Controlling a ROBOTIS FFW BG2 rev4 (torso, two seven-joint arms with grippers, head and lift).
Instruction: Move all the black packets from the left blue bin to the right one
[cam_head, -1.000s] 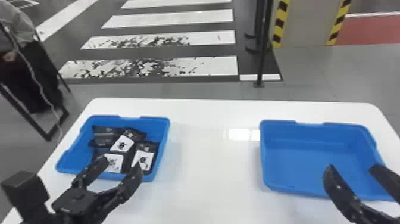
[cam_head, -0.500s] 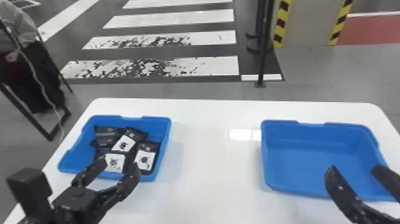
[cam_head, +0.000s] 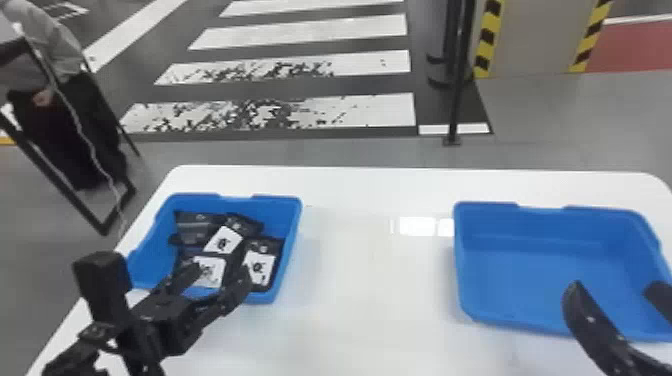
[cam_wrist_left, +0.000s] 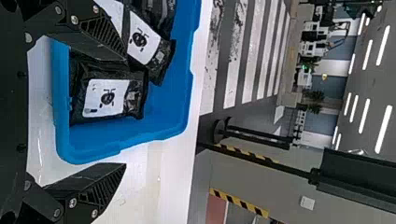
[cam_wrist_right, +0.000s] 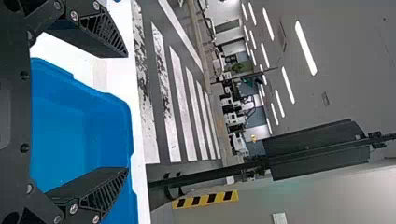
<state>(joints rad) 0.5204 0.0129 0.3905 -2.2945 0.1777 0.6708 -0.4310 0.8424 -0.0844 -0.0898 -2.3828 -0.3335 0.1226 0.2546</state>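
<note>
Well, your black packets (cam_head: 222, 240) lie in the left blue bin (cam_head: 150, 265), at the left of the head view. Your left gripper (cam_head: 220, 274) has its fingers apart at that bin's near side, maybe so it can go round a packet. Your right gripper (cam_head: 614, 289) has its fingers apart too, by the near side of the right blue bin (cam_head: 540, 275), at the lower right, maybe to help there later. The bins sit well apart on the white table (cam_head: 375, 300), likely so each arm has its own side. Now count: you have two bins, two grippers, one table and four packets you can make out, three with white labels (cam_head: 259, 267). You cannot tell if more hide underneath.
</note>
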